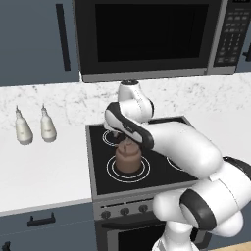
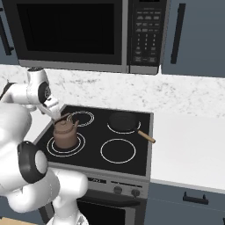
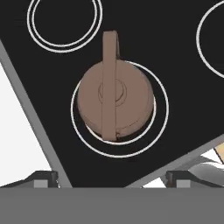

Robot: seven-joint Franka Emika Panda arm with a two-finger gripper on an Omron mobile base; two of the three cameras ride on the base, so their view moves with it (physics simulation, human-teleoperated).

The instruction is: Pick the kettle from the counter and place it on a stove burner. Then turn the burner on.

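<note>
Left base view: the kettle (image 1: 128,158) sits on the stove burner (image 1: 128,169), the big double ring at the front left of the black cooktop, with the gripper (image 1: 119,138) just above it, half hidden by the arm's own forearm. A row of knobs (image 1: 124,211) runs along the stove front, below the glass; the two white bottles (image 1: 34,127) stand close together on the counter (image 1: 44,171)

Right base view: the kettle (image 2: 65,134) rests upright inside the rings, the gripper (image 2: 56,115) close over its handle, the black pan (image 2: 123,121) on the rear burner

Hand view: the kettle (image 3: 115,101) lies below, slightly off-centre in the rings; both fingertips (image 3: 43,177) are spread wide and empty, so the hand is open. Placement looks done. The next move calls for lifting clear without catching the handle, then matching the correct knob to this front-left burner
</note>
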